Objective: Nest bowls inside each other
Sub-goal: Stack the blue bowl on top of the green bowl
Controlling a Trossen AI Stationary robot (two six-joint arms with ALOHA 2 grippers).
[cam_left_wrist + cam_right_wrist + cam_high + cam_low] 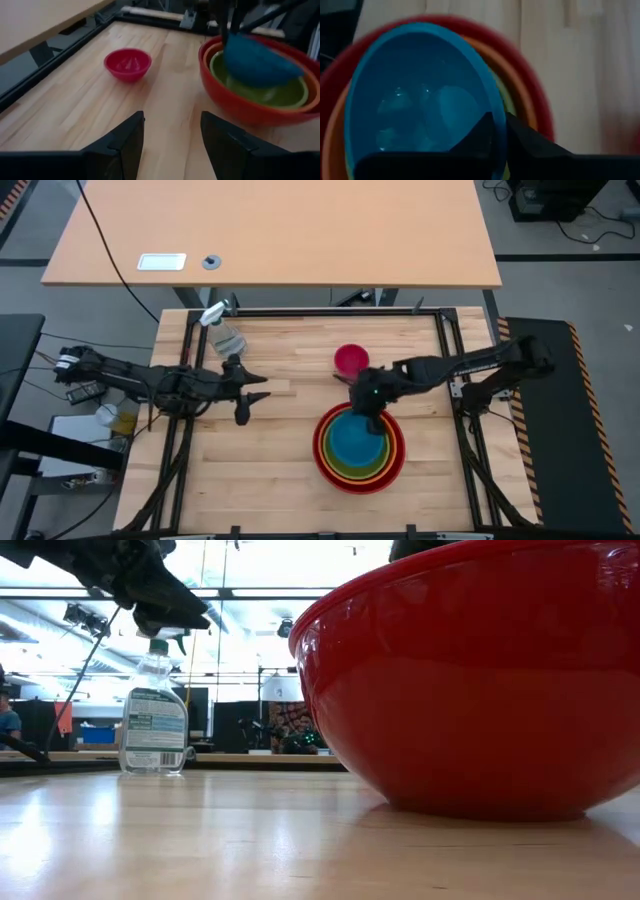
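Note:
A red bowl [320, 462] stands on the table right of the middle, with an orange bowl [207, 54] and a lime green bowl [280, 95] nested in it. My right gripper [499, 122] is shut on a blue bowl [257, 62], tilted over the green one. The small pink bowl [351, 360] rests on its base, alone, toward the far edge. My left gripper [172, 120] hovers open and empty at the table's left, pointing toward the bowls. My right gripper pinches the blue bowl's rim [496, 107], one finger inside the bowl and one outside. The fingers slant down from the table's right and far side. The bowl hangs tilted with its low side down in the green bowl [260, 82]; whether it touches the green bowl I cannot tell.
A clear spray bottle [222, 330] stands at the far left of the table, close to my left arm. Bare wood lies between my left gripper and the bowls. A black frame rail [330, 311] runs along the table's far edge.

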